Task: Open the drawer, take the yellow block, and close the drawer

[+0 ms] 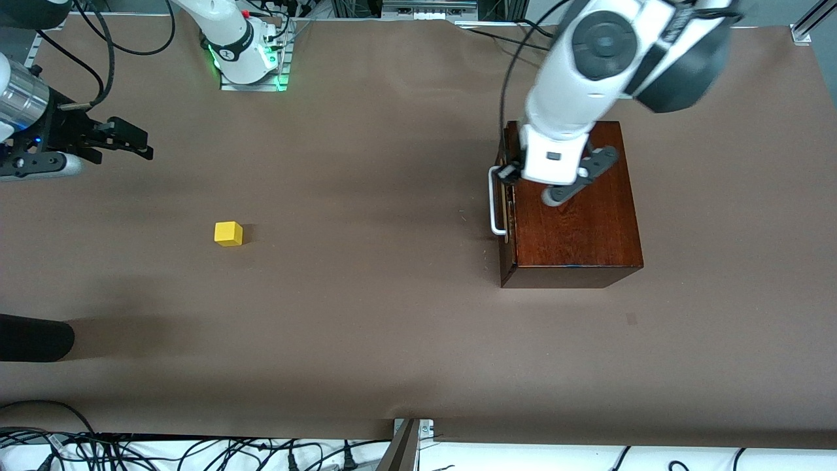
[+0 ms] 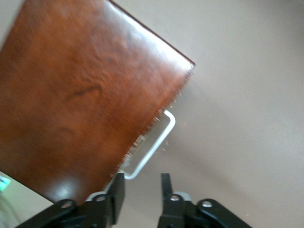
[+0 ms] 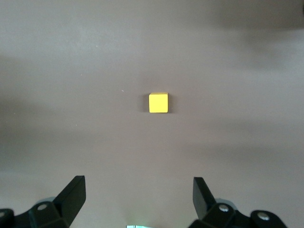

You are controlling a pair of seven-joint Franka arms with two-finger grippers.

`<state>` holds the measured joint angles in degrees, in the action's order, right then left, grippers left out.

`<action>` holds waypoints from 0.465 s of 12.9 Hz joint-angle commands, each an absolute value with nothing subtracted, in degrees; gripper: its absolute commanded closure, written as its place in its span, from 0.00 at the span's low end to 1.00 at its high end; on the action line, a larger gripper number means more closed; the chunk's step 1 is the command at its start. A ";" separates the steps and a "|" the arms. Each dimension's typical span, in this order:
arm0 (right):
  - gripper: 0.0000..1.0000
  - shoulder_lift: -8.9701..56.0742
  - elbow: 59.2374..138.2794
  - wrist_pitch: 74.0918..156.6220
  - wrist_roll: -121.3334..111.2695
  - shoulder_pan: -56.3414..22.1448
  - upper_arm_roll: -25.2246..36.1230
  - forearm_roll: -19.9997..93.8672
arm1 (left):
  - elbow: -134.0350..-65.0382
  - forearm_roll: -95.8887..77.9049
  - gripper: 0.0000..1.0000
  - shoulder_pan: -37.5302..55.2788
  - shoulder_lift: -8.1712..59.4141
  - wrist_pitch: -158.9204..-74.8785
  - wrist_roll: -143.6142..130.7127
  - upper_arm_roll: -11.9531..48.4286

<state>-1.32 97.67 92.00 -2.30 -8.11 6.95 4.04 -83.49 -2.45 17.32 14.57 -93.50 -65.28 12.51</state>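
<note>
- My right gripper (image 1: 134, 140) hangs in the air over the bare table at the right arm's end, with its fingers (image 3: 73, 194) spread wide and nothing between them.
- It touches nothing; in the right wrist view only brown table (image 3: 237, 71) shows between the two black tips.
- The yellow block (image 1: 228, 233) sits on the table (image 1: 366, 314) in the open, nearer to the front camera than my right gripper and well apart from the wooden box.
- In the right wrist view the yellow block (image 3: 158, 102) lies centred ahead of the open fingers, resting flat on one face, with clear table all round it.
- The white loop handle (image 1: 495, 199) stands out from the drawer's front, on the side of the box that faces the right arm's end of the table.
- My left gripper (image 1: 507, 175) is up in the air over the end of that handle farther from the front camera, just at the box's front edge.
- Its fingers (image 2: 117, 190) stand partly open, a narrow gap between them; the handle's end (image 2: 135, 170) lies below them, and I hold nothing.
- The drawer (image 1: 505, 216) looks pushed in, its front about flush with the dark reddish-brown box (image 1: 575, 222), which stands at the left arm's end of the table.
</note>
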 commanded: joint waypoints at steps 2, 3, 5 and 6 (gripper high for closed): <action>0.00 -1.41 96.42 92.11 -2.64 -6.16 5.36 2.56 | -84.64 -3.78 0.00 11.71 9.51 -88.61 -52.08 12.48; 0.00 -1.58 96.42 92.02 -2.64 -6.15 5.27 1.77 | -85.16 -3.78 0.00 10.04 7.93 -87.46 -47.16 12.13; 0.00 -1.84 96.42 92.20 -3.25 -6.15 5.80 1.67 | -85.61 -3.60 0.00 8.79 5.37 -85.09 -38.36 9.16; 0.00 -1.93 96.59 92.11 -3.77 -6.15 5.97 1.67 | -85.95 -3.60 0.00 8.79 4.32 -84.73 -34.49 7.23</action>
<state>-1.32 96.76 92.14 -2.58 -7.23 6.61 2.46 -83.64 -2.49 9.49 7.85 -85.75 -41.80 9.66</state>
